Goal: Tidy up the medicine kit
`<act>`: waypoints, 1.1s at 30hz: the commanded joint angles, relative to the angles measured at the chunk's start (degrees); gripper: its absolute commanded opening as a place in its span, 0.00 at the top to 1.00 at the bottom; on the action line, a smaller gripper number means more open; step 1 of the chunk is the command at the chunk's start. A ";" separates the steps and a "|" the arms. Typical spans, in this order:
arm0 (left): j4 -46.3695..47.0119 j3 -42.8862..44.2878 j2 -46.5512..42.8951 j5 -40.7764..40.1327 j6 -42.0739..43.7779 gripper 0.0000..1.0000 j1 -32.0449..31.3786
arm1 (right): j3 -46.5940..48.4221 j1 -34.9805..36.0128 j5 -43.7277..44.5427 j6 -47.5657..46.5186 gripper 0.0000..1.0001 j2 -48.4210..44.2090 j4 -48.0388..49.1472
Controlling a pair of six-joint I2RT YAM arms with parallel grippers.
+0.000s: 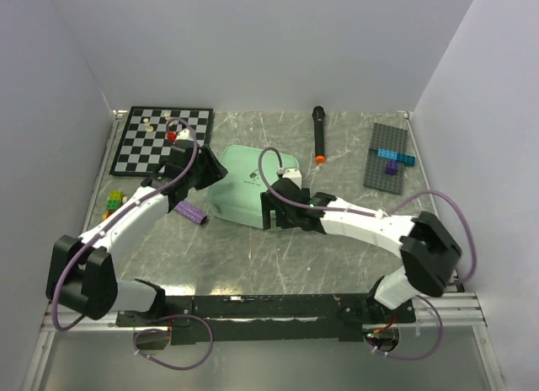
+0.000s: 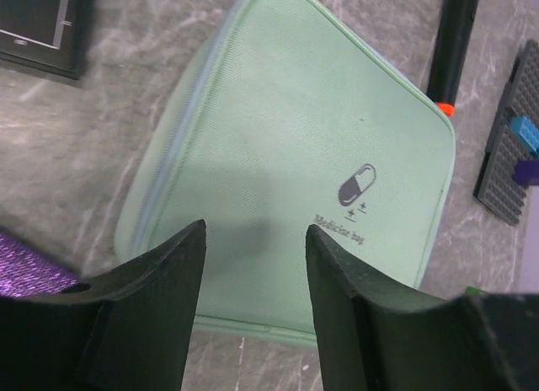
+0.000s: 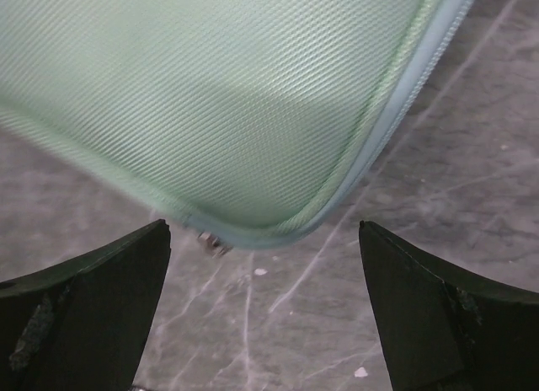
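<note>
With jaws spread and empty, the left gripper (image 2: 255, 239) and right gripper (image 3: 264, 239) hover at the zipped, woven mint-green medicine kit (image 2: 278, 155) lying centrally on the grey marbled table (image 3: 438, 197), its 2-tone pill logo (image 2: 357, 184) captioned "Medicine", the checkered chessboard (image 1: 160, 138) beyond.

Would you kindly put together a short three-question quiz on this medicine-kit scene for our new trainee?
1. True or false: the medicine kit lies closed on the table.
2. The black microphone lies: A) on top of the kit; B) on the table, apart from the kit; C) inside the kit.
3. Fill in: the left gripper and the right gripper both have their jaws ____.

Key: 1 true; 2 B; 3 open.
</note>
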 commanded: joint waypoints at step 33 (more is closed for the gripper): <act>2.91 5.77 15.84 7.95 -0.05 0.55 -1.89 | -0.63 1.18 0.35 -7.56 0.29 -6.25 2.58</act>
